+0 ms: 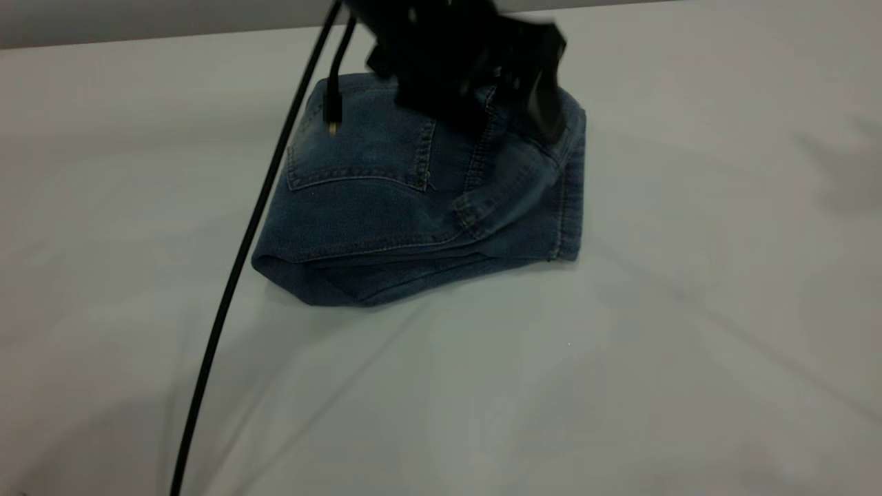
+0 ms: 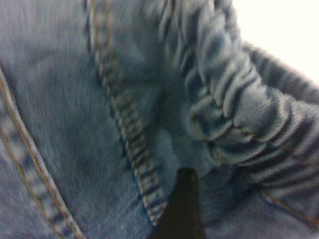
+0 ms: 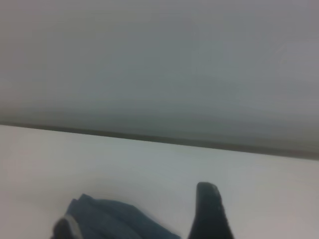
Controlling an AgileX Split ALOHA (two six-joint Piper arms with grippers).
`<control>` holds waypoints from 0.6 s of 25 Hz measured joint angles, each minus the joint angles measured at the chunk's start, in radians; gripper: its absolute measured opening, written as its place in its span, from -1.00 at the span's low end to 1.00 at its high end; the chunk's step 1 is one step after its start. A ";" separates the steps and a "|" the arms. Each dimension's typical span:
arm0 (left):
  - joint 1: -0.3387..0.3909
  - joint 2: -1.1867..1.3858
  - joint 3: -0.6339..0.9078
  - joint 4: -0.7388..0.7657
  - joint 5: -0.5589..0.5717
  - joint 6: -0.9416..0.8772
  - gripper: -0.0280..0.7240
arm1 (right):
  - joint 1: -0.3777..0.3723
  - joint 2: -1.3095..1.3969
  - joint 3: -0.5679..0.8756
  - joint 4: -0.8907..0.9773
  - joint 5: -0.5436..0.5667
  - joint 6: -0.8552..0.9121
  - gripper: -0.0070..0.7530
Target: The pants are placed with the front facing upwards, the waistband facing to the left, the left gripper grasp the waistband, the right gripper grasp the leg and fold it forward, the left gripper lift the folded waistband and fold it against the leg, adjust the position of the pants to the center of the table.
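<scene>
The pants (image 1: 427,200) lie folded into a thick blue denim bundle on the table (image 1: 620,379), patch pocket (image 1: 358,151) facing up. A stitched hem of the leg (image 1: 569,200) runs down the bundle's right side. My left gripper (image 1: 510,114) hangs over the bundle's far top edge, down at the cloth. In the left wrist view the ruched waistband (image 2: 239,109) bunches up close to it, beside a double-stitched seam (image 2: 124,139). My right gripper (image 3: 135,221) is open and off the cloth, with the pants (image 3: 114,219) farther off; it is out of the exterior view.
A black cable (image 1: 234,275) slants from the left arm down across the table in front of the pants' left side. A second short cable end (image 1: 332,110) dangles over the pocket. White table stretches all round the bundle.
</scene>
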 joint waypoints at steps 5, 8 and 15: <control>0.001 -0.111 -0.057 0.067 0.100 0.070 0.80 | 0.001 0.000 0.001 -0.012 0.003 0.021 0.11; 0.009 -0.203 -0.086 0.111 0.167 0.069 0.75 | 0.002 0.013 0.007 -0.012 0.016 0.033 0.11; 0.095 -0.478 -0.090 0.320 0.206 0.026 0.65 | 0.004 0.063 0.101 0.027 0.036 0.047 0.11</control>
